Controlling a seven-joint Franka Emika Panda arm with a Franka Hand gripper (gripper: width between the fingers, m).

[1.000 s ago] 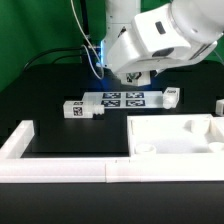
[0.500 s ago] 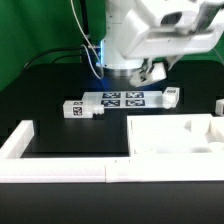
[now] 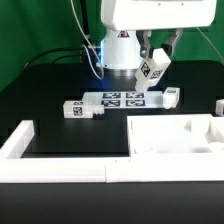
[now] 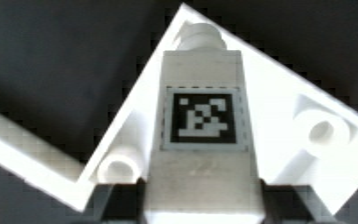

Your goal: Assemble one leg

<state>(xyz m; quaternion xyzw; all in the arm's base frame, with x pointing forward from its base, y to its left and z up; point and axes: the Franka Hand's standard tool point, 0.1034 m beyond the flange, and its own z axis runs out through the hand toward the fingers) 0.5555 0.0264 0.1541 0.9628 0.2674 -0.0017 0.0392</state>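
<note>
**Exterior and wrist views: leg in grasp above the table.** My gripper (image 3: 158,54) is clenched on the leg (image 3: 155,69), with one of my fingers (image 3: 147,47) on each side of its upper end. The leg hangs tilted in the air, clear of the black table (image 3: 50,85), toward the table's far edge as the exterior view shows it. In the wrist view the leg (image 4: 202,110) runs straight out from my grasp. One tagged face is turned to the camera, and the free end has a narrower rounded tip.

The marker board (image 3: 122,98) lies flat below the held leg and slightly to the exterior view's left. A second leg (image 3: 172,96) lies at the board's right end and a third leg (image 3: 78,108) at its left end. I cannot tell whether either touches the board.

The large white panel (image 3: 180,135) with raised rims fills the near right corner. In the wrist view it appears behind the leg, showing a round socket (image 4: 320,125). A white rail (image 3: 60,170) runs along the near edge and turns up the left side.

Bare table lies to the exterior view's left of the third leg, and a dark strip separates the board from the panel.
</note>
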